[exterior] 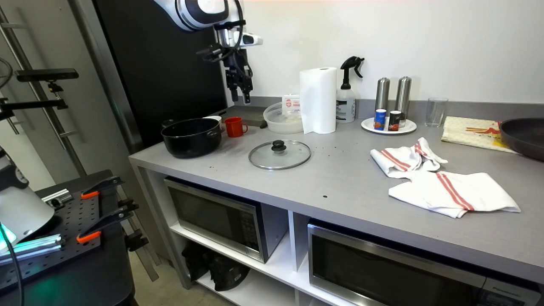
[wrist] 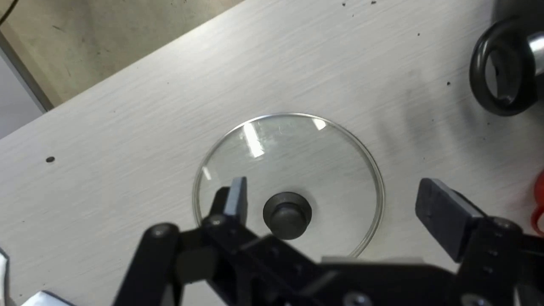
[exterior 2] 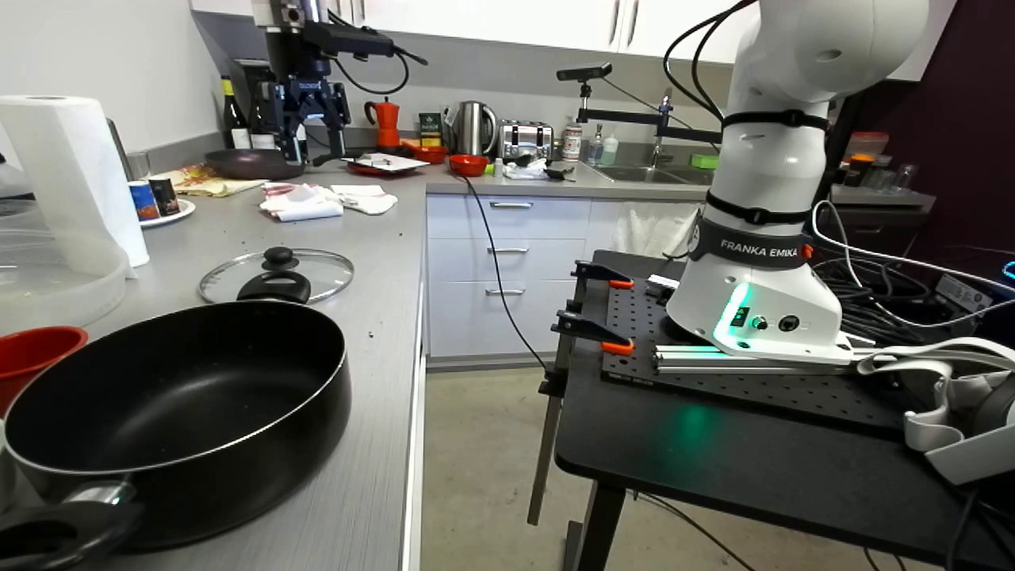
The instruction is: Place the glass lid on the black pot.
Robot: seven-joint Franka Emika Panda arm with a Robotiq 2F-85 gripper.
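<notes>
Glass lid (exterior: 279, 157) lies on the bench (exterior: 340, 178) between pot (exterior: 192, 142) and towels (exterior: 457, 193), a mug (exterior: 234, 127) and paper roll (exterior: 318, 102) standing near, as the fingers (wrist: 444, 216) hang spread high above.

The grey counter (exterior: 348, 176) carries a round black pot (exterior: 191, 145), a red handled mug (exterior: 233, 127) beside it and, apart from both, a round clear glass lid (exterior: 280, 158), black knob (exterior: 278, 145) upward. Farther back sit a clear plastic tub (exterior: 282, 126), white paper-towel roll (exterior: 321, 102), white spray bottle (exterior: 345, 106) and round white plate (exterior: 409, 126); red-striped white cloths (exterior: 461, 191) lie nearer the edge. What may be a white cup (exterior: 215, 118) sits half hidden behind the pot.
</notes>
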